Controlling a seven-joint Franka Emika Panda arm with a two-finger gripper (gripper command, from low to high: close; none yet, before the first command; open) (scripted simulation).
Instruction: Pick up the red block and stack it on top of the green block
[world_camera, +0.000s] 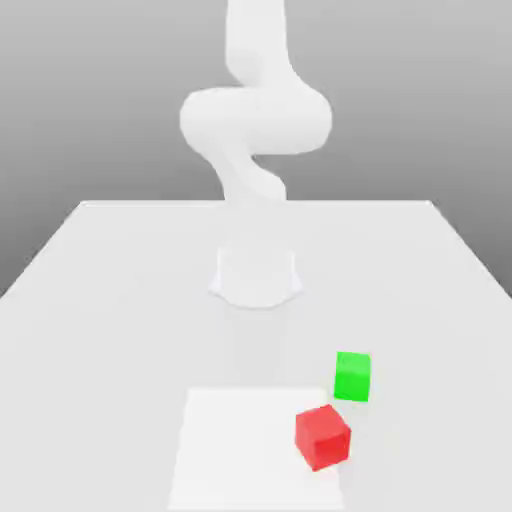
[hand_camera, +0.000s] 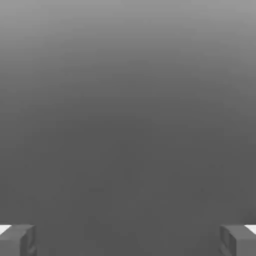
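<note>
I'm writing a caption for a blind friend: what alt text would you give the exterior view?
A red block and a green block sit apart on a white table, toward the exterior view's right, the red one nearer the camera. Behind them a white robot arm rises from its base at the table's middle.

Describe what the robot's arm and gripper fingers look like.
The arm is plain white all over, built of thick, rounded, tube-like segments with smooth bends, on a round white base. No cables, labels or markings are visible. In the hand view the gripper has two blocky, square-edged grey fingertips with lighter, whitish parts toward the outside.
</note>
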